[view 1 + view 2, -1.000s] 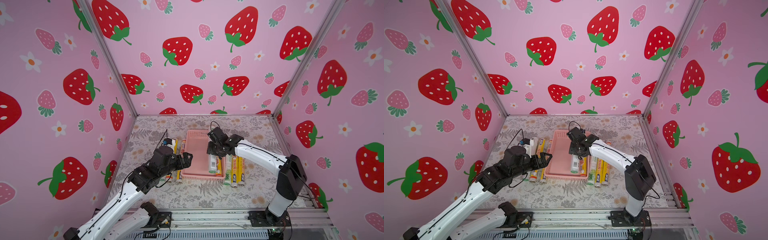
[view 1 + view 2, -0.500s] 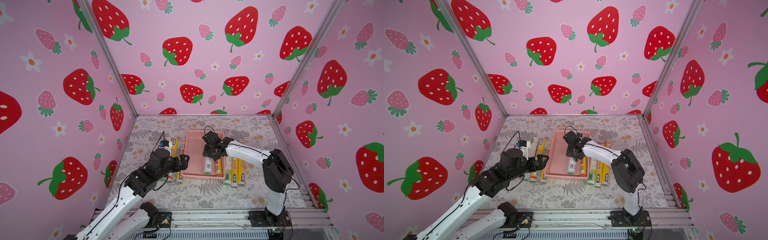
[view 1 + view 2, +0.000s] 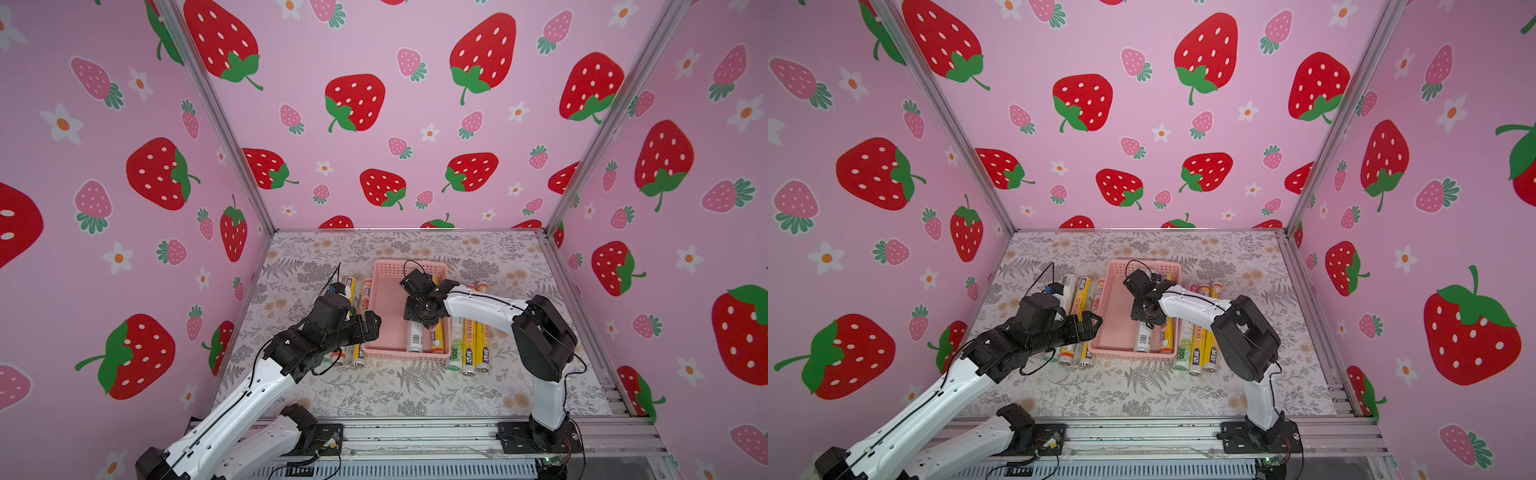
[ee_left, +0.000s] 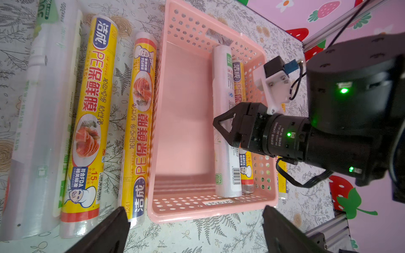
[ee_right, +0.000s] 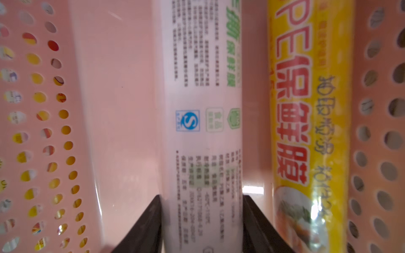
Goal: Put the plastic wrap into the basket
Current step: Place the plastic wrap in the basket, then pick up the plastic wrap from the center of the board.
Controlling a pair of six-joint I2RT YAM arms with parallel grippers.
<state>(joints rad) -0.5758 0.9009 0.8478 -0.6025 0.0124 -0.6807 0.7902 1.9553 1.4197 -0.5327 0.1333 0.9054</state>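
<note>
The white roll [image 5: 203, 131] was pinched between the jaws of my right pincer [image 5: 201, 197], low inside the basket [image 4: 157, 109]. I could not tell whether it rested on the basket's floor. Just beside that pincer, between it and the perforated wall, a yellow roll [image 5: 306, 109] lay in the basket. I judged that as one roll delivered and a second about to be released.

My left pincer [image 4: 194, 209] hung with its jaws spread wide and held nothing. It was just off the basket's near end. Beside it, three rolls [image 4: 89, 122] lay in a row on the surface [image 3: 415, 386] along the basket's outer wall, one white and two yellow. Beyond my right pincer, outside the opposite wall, lay three more [image 3: 469, 345]. So six rolls were left to move, and the job was about a quarter done.
</note>
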